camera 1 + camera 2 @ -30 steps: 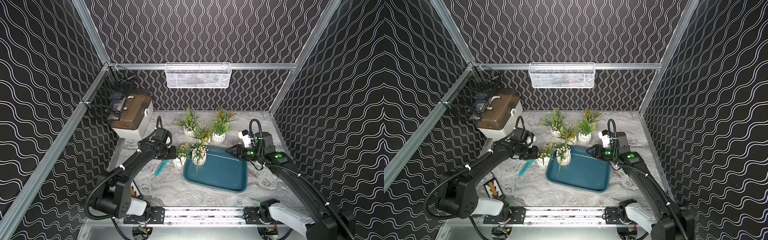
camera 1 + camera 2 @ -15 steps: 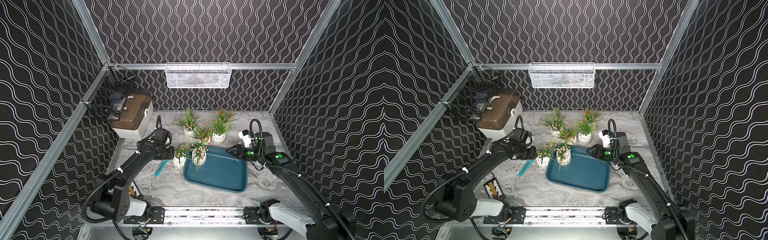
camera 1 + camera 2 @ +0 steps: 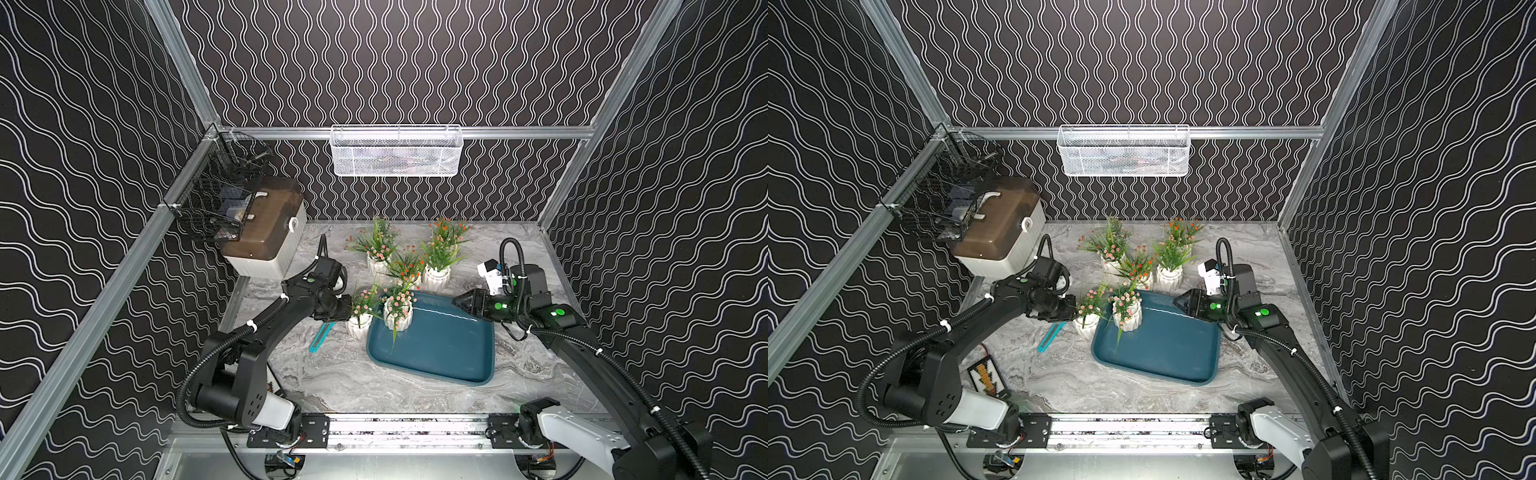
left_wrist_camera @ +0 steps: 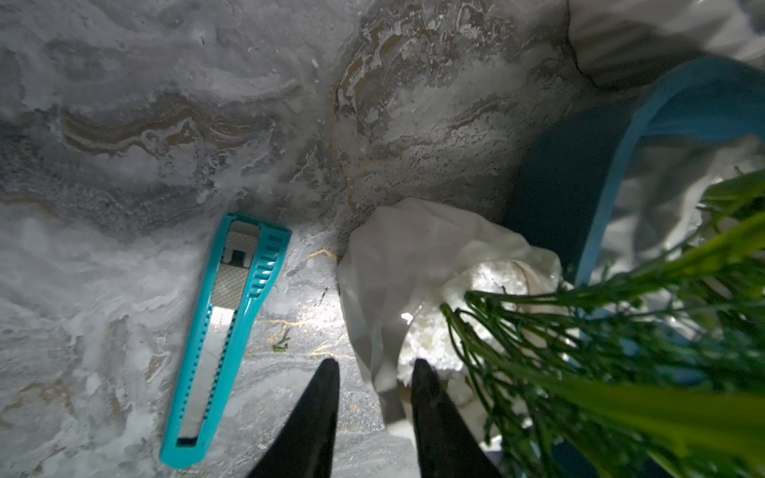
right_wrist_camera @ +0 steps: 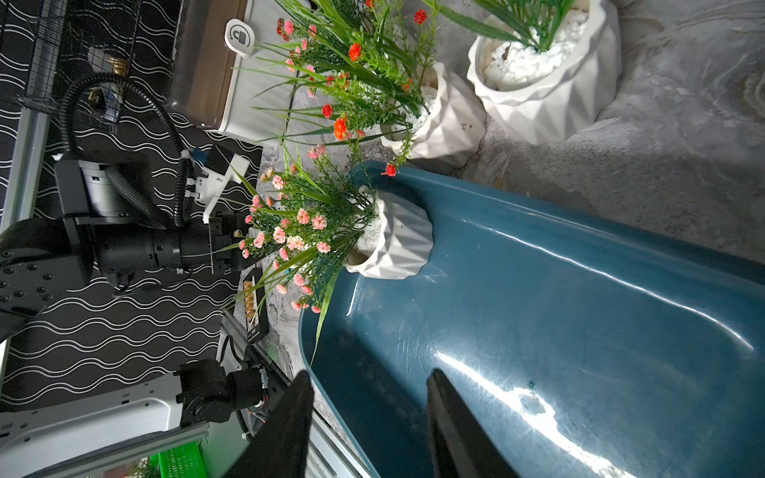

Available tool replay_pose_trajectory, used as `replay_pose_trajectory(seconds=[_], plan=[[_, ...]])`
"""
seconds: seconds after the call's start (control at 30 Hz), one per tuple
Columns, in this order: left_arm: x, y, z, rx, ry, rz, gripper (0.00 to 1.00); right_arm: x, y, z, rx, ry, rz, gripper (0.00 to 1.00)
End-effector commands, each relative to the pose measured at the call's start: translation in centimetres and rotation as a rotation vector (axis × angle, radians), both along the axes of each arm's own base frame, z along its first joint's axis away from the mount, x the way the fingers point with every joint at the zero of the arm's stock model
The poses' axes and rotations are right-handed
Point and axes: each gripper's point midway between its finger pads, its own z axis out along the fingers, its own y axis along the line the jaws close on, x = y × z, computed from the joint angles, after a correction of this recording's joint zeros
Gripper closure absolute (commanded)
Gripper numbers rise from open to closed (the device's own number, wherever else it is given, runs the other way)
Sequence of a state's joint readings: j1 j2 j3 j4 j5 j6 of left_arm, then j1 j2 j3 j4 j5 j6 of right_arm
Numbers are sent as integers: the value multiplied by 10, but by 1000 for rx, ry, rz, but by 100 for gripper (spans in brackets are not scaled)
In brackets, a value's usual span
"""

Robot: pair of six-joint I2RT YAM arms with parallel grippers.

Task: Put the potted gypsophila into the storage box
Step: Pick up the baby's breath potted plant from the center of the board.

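The storage box [image 3: 440, 353] [image 3: 1163, 349] is a dark teal tray in the middle of the table. One potted gypsophila [image 3: 398, 316] [image 5: 399, 240] with pink blossoms stands in its far left corner. A second pot [image 3: 359, 326] [image 4: 414, 256] stands on the table against the box's left rim. My left gripper [image 3: 347, 311] [image 4: 376, 364] straddles this pot's rim, open, one finger outside and one inside, with a gap still showing. Several more pots [image 3: 436, 276] cluster behind the box. My right gripper [image 3: 457, 300] [image 5: 369, 374] hovers open and empty over the box's far right part.
A teal utility knife [image 3: 321, 337] [image 4: 227, 331] lies on the table just left of the straddled pot. A white box with a brown lid [image 3: 266, 232] stands at the back left under a black wire basket [image 3: 220, 195]. A white mesh basket [image 3: 395, 151] hangs on the back wall.
My left gripper's jaws have narrowed around the rim of the pot beside the box. The right arm and the pots have not moved.
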State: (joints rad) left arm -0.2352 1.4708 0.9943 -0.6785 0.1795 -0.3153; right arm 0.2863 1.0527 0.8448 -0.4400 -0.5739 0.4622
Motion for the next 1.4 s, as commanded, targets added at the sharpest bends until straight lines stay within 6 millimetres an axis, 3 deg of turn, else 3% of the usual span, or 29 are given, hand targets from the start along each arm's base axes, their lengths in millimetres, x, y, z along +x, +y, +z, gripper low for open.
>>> replay_pose_trajectory(seconds=[0.0, 0.33, 0.73, 0.97, 1.37], plan=[[0, -1, -2, 17, 4, -19, 67, 0, 0, 0, -3, -5, -1, 53], [-2, -7, -11, 3, 37, -32, 70, -1, 0, -1, -1, 1, 4, 53], [1, -9, -7, -4, 27, -43, 84, 0, -2, -1, -8, -3, -9, 53], [-2, -9, 0, -6, 17, -56, 98, 0, -1, -1, -8, -1, -7, 53], [-1, 14, 35, 11, -102, -4, 100, 1, -3, -3, -15, 3, -14, 53]])
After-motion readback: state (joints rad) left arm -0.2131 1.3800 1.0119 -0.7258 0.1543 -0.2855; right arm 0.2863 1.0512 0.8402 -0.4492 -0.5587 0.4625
